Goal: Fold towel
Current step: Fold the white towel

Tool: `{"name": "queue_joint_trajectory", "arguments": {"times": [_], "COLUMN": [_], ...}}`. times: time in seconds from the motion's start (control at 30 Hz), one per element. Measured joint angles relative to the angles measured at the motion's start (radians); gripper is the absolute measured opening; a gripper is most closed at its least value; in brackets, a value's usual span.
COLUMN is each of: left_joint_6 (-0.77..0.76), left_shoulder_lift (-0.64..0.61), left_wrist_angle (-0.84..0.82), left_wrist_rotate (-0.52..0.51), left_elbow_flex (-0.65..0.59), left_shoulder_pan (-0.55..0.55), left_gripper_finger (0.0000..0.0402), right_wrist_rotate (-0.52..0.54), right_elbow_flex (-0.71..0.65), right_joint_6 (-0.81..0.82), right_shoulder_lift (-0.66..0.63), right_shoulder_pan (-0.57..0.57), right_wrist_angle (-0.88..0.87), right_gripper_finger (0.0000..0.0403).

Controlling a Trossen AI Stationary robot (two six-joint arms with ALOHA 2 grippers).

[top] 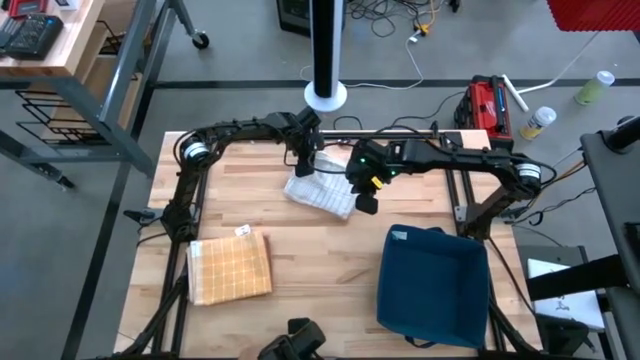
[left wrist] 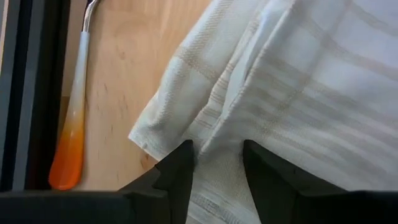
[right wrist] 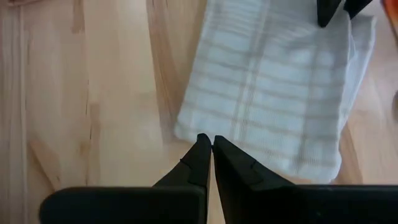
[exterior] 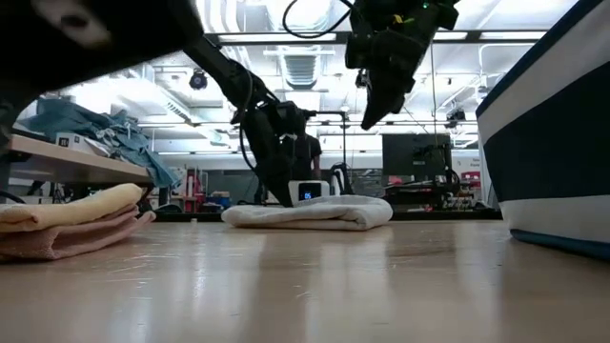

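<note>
Wooden planks make up the table (top: 330, 255), which stands on a grey workshop floor with cables and a red case behind it. Near the table's far edge, about midway across, lies the white towel (top: 322, 190), already doubled into a thick rectangle with faint woven stripes. The left tool (left wrist: 217, 155) is down at the towel's far side, its fingers (left wrist: 180, 168) parted narrowly with a ridge of cloth between them; whether the cloth is pinched or merely straddled I cannot tell. The right tool (right wrist: 207, 144) hangs above the towel's near edge, closed and holding nothing. A folded yellow checked cloth (top: 232, 267) rests at the table's near left, and a dark blue bin (top: 432, 285) at the near right. An orange-tipped utensil handle (left wrist: 69, 134) lies on the wood just beside the towel's far corner.

The main risk from here, as I judge it, is the left tool dragging cloth as it rises: a fold caught between its fingers would pull the top layer open and undo the stack. A sideways move could also nudge the towel toward the far edge or against the utensil. The right tool, poised over the near edge, could rumple the hem if it descends closed.
</note>
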Motion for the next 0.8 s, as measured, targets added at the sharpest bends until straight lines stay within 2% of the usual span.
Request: {"name": "queue_joint_trajectory", "arguments": {"times": [0.1, 0.23, 0.27, 0.4, 0.57, 0.8], "left_joint_6": [0.032, 0.044, 0.045, 0.054, 0.064, 0.073], "left_shoulder_lift": [-0.017, -0.034, -0.036, -0.044, -0.045, -0.048], "left_wrist_angle": [-0.007, -0.001, -0.001, 0.0, -0.002, -0.005], "left_wrist_rotate": [0.001, -0.009, -0.011, -0.037, -0.125, -0.132], "left_elbow_flex": [-0.002, 0.001, 0.003, 0.008, 0.03, 0.107], "left_shoulder_pan": [-0.006, -0.013, -0.014, -0.024, -0.033, -0.032], "left_gripper_finger": [0.01, 0.002, 0.0011, 0.0008, 0.0003, 0.0001], "right_wrist_rotate": [0.0, 0.0, 0.0, 0.0, 0.0, 0.0], "right_elbow_flex": [-0.008, -0.046, -0.06, -0.095, -0.15, -0.204], "right_joint_6": [-0.009, -0.011, -0.009, 0.0, 0.026, 0.043], "right_shoulder_lift": [0.002, 0.002, 0.002, 0.003, 0.006, 0.006], "right_shoulder_pan": [0.002, 0.002, 0.002, 0.002, 0.002, 0.002], "right_wrist_angle": [0.021, 0.06, 0.073, 0.1, 0.171, 0.225], "right_gripper_finger": [0.0014, 0.0014, 0.0014, 0.0014, 0.0014, 0.0014]}}
